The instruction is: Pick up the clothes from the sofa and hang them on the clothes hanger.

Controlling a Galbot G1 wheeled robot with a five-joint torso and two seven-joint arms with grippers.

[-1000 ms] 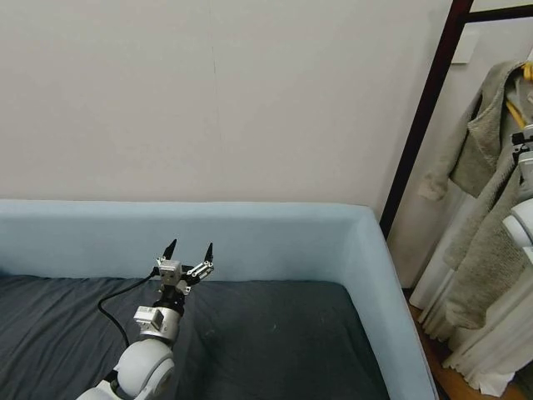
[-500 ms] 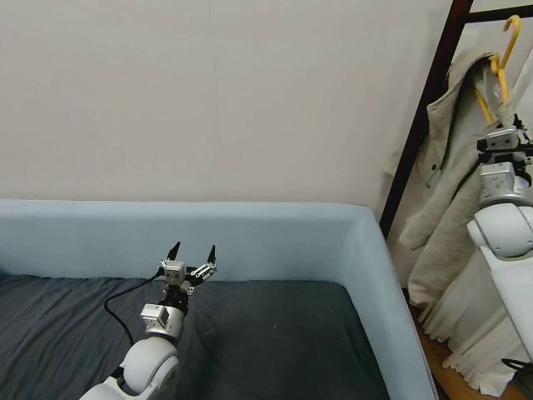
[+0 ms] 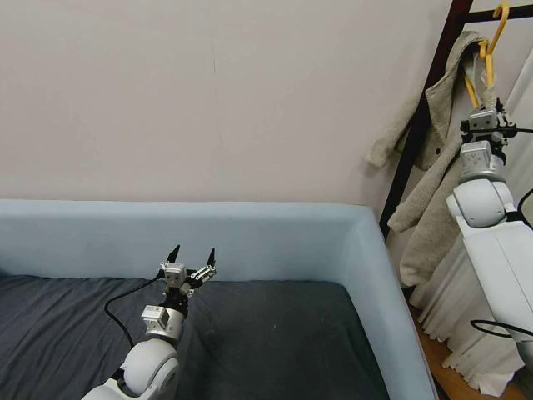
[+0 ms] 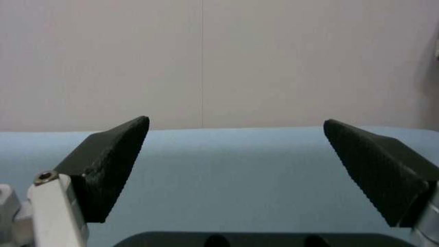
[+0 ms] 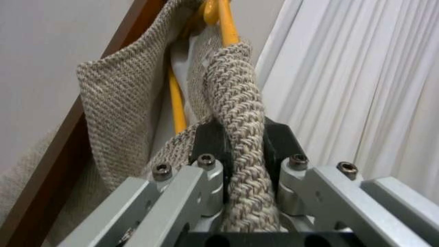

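right arm is way up at the far right of the head view, and the right gripper [image 3: 483, 117] is raised high beside the dark rack post [image 3: 420, 125]. it carries the cardigan [image 3: 433, 167] by the top, so the garment's weight hangs straight down and the sleeves dangle free beside the white curtain [image 3: 454, 333]. the yellow hanger [image 3: 490, 50] is threaded inside the neck of the knit, its hook pointing up towards the rack's top bar [image 3: 487, 14]. that's why the grip is so high: the hook needs to get over that bar. whether it's over the bar yet, i can't tell from here.

now the pincer itself. on the right wrist view the jaws are closed tight, pinching the thick ribbed edge of the cardigan, which runs up between them. the hanger's yellow arm rises just behind that edge; i judge the clamp has the knit, and whether it also nips the hanger is hidden.

so the clothes are off the sofa [image 3: 250, 233] and up at the rack, well apart from the dark seat cushion [image 3: 275, 333].

the left gripper [image 3: 191, 254] hovers over that cushion near the sofa back, fingers spread wide, nothing between them, parked out of the way.
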